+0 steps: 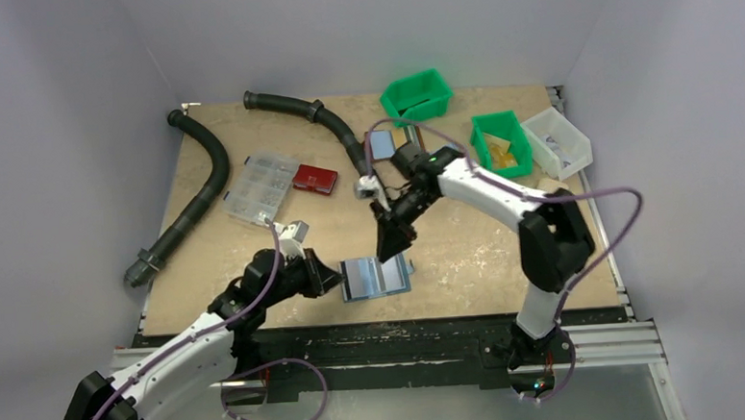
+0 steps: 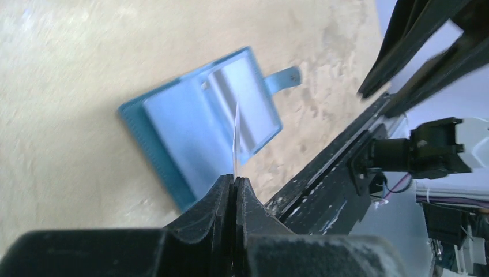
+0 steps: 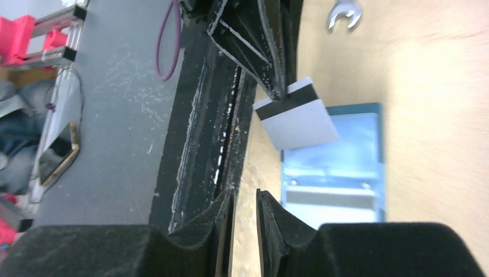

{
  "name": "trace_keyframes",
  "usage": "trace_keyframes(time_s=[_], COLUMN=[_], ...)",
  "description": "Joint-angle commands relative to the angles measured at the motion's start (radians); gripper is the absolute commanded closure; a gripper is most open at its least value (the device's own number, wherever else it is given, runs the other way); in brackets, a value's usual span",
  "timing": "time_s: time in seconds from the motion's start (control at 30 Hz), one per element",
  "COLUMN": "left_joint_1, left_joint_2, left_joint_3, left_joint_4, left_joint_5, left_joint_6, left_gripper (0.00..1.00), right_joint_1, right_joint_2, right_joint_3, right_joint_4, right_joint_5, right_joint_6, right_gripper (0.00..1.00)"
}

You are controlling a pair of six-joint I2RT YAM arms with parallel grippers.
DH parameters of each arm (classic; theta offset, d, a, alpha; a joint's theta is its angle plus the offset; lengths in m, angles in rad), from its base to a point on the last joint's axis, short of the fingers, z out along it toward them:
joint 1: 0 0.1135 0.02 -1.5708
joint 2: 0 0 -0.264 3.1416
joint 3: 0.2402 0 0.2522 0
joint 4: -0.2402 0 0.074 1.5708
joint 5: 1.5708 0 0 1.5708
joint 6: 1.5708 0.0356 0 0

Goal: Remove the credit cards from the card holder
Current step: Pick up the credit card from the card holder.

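The card holder [image 1: 377, 275] lies open near the table's front edge, light-blue pockets up; it also shows in the left wrist view [image 2: 202, 130] and the right wrist view [image 3: 340, 173]. My left gripper [image 1: 334, 276] is shut on a grey credit card [image 3: 297, 118] with a black stripe and holds it just above the holder's left side. The card is edge-on in the left wrist view [image 2: 236, 135], above my left gripper's tips [image 2: 235, 179]. My right gripper [image 1: 391, 244] hovers over the holder's right part, jaws slightly apart and empty [image 3: 244, 193].
Black hoses [image 1: 203, 180] lie at the back left. A clear organiser box [image 1: 260, 187] and a red box [image 1: 315, 177] sit mid-left. Green bins [image 1: 416, 94] [image 1: 500, 141] and a white bin [image 1: 558, 141] stand at the back right. A wrench [image 3: 344, 12] lies nearby.
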State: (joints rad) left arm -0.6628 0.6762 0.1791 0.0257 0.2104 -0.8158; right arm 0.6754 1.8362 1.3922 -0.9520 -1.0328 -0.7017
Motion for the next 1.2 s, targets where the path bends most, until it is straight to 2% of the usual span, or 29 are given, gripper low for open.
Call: trace_keyframes(time_s=[0.0, 0.07, 0.17, 0.2, 0.27, 0.3, 0.43, 0.57, 0.73, 0.9, 1.03, 1.17], left_joint_1=[-0.003, -0.003, -0.006, -0.010, -0.024, -0.036, -0.130, -0.204, -0.217, -0.224, -0.229, -0.229], left_joint_2=[0.060, 0.123, 0.224, 0.251, 0.297, 0.320, 0.406, 0.503, 0.559, 0.578, 0.594, 0.589], left_joint_3=[0.101, 0.134, 0.175, 0.191, 0.225, 0.239, 0.313, 0.386, 0.419, 0.437, 0.442, 0.437], left_joint_4=[0.187, 0.261, 0.405, 0.438, 0.477, 0.492, 0.492, 0.462, 0.461, 0.466, 0.476, 0.474], left_joint_5=[0.077, 0.122, 0.197, 0.214, 0.224, 0.229, 0.211, 0.165, 0.143, 0.142, 0.142, 0.126], left_joint_6=[0.095, 0.119, 0.158, 0.177, 0.225, 0.255, 0.392, 0.481, 0.514, 0.527, 0.526, 0.530], left_gripper=[1.00, 1.00, 1.00, 1.00, 1.00, 1.00, 1.00, 1.00, 1.00, 1.00, 1.00, 1.00], right_joint_1=[-0.161, -0.239, -0.344, -0.373, -0.397, -0.404, -0.411, -0.410, -0.410, -0.391, -0.357, -0.328], right_joint_2=[-0.203, -0.277, -0.357, -0.366, -0.355, -0.349, -0.339, -0.316, -0.298, -0.302, -0.305, -0.294], right_joint_3=[0.011, -0.028, -0.095, -0.111, -0.120, -0.131, -0.157, -0.164, -0.171, -0.187, -0.196, -0.193], right_joint_4=[-0.107, -0.071, -0.057, -0.110, -0.346, -0.409, -0.416, -0.415, -0.406, -0.283, -0.142, -0.093], right_joint_5=[-0.111, -0.137, -0.221, -0.246, -0.289, -0.320, -0.300, -0.285, -0.264, -0.238, -0.183, -0.138], right_joint_6=[-0.199, -0.205, -0.283, -0.385, -0.747, -0.837, -0.883, -0.891, -0.880, -0.723, -0.542, -0.472], right_gripper=[0.70, 0.64, 0.39, 0.31, 0.16, 0.10, 0.03, 0.01, 0.02, 0.05, 0.18, 0.40])
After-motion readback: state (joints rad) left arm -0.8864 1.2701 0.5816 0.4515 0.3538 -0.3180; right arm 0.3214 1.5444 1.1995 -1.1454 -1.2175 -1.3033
